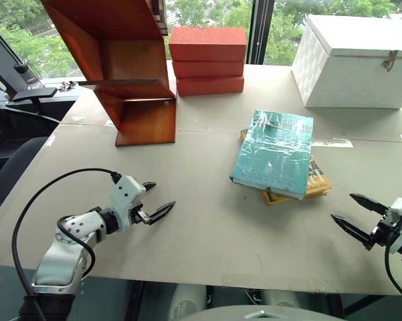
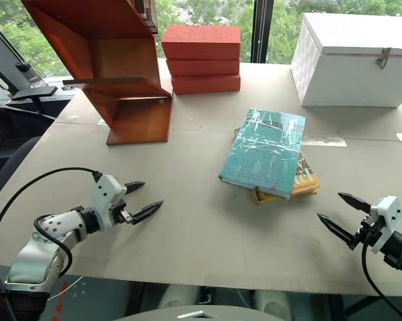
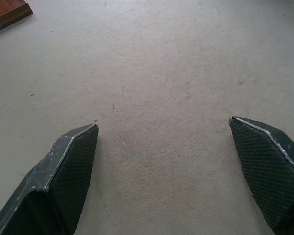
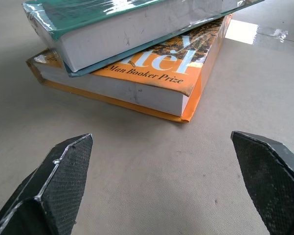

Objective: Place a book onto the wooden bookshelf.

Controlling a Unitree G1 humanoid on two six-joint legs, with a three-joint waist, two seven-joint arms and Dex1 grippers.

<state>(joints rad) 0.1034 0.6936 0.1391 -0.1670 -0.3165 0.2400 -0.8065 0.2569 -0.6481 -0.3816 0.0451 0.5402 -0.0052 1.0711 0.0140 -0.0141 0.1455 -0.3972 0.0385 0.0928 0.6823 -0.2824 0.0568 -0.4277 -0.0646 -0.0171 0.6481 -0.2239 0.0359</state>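
Head views: 1 book (image 1: 274, 152) lying atop 1 orange book (image 1: 316, 182), right of tabletop (image 1: 201, 221) centre; 1 wooden bookshelf (image 1: 130, 73) at far-left corner; 2 grippers, left gripper (image 1: 155, 200) and right gripper (image 2: 340, 210), spread, empty. Left wrist: bare tabletop. Right wrist: best gripped by the overhanging teal edge alone, clear of the orange cover.
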